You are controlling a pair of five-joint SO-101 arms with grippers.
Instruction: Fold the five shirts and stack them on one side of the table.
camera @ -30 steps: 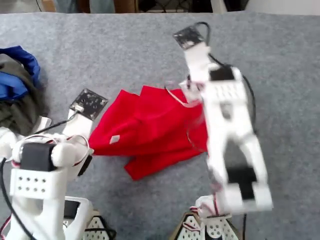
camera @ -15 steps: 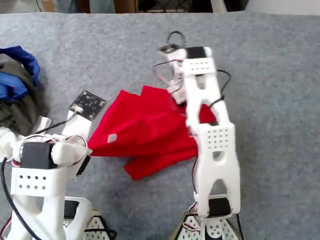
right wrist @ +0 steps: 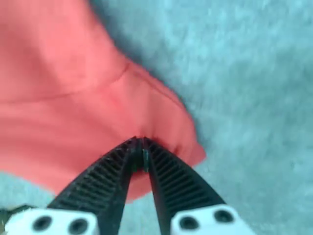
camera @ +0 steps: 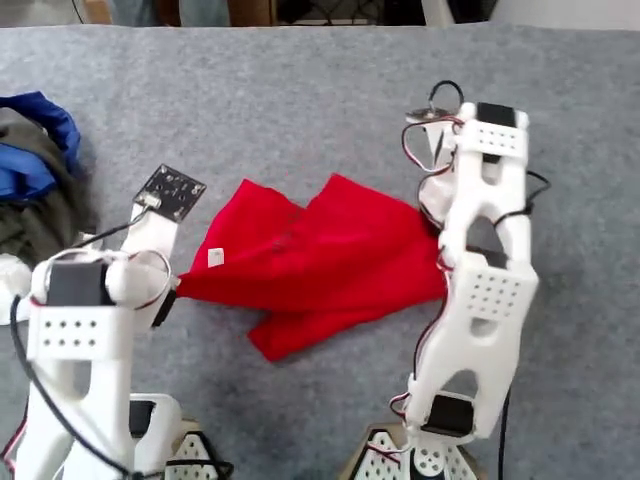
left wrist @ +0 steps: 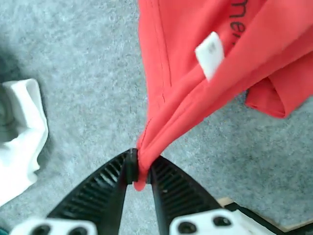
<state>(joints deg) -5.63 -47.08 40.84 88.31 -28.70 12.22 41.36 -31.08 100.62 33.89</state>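
A red shirt (camera: 310,265) is stretched out between both arms at the middle of the grey table (camera: 250,110), with a small white label (camera: 215,259) near its left end. My left gripper (left wrist: 138,170) is shut on the red shirt's (left wrist: 215,54) left corner, the cloth bunched between the black fingers. My right gripper (right wrist: 140,151) is shut on a fold at the red shirt's (right wrist: 63,98) right edge. In the high view the left gripper (camera: 176,290) sits at the shirt's left tip and the right gripper (camera: 440,255) at its right edge.
A heap of shirts, blue (camera: 35,150) over dark olive (camera: 35,215), lies at the table's left edge. A white cloth (left wrist: 19,137) lies next to the left gripper. Both arm bases stand at the near edge. The far and right parts of the table are bare felt.
The right arm swung from the shirt's right part out to the right, pulling the right edge with it. The shirt went from crumpled to stretched wide. The left arm shifted slightly.
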